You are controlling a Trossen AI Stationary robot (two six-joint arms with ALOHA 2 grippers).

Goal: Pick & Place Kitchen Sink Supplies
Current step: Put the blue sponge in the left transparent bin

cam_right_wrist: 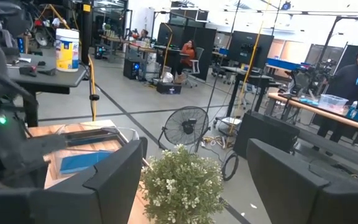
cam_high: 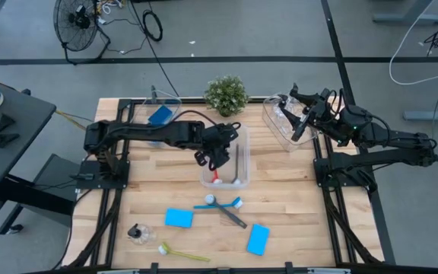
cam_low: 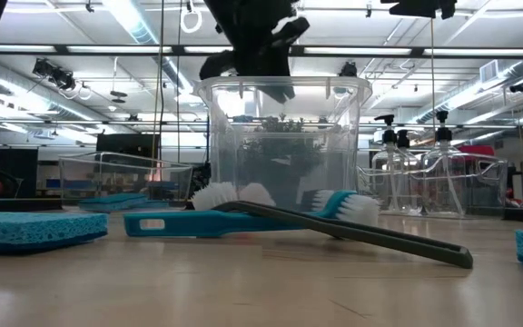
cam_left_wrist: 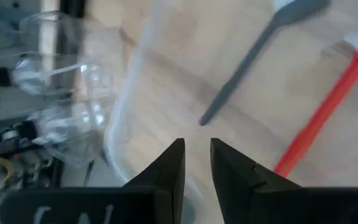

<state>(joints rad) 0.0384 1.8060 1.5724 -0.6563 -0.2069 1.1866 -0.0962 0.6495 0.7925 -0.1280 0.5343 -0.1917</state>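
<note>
- High view showed the left gripper (cam_high: 217, 156) above the middle clear bin (cam_high: 240, 137), jaws slightly parted, holding nothing; red brush (cam_high: 218, 175) and grey brush (cam_high: 239, 161) lay inside, partly hidden.
- Right gripper (cam_high: 299, 125) hovered over the right bin (cam_high: 274, 122), jaws spread; contents indistinct.
- Blue sponges (cam_high: 179, 218) lay on the bench (cam_high: 295, 213).

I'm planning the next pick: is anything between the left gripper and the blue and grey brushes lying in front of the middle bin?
Yes. The left gripper hangs over the middle bin, so that bin's front wall lies between it and the crossed blue brush and grey brush. Lifting clear first looks necessary.
</note>
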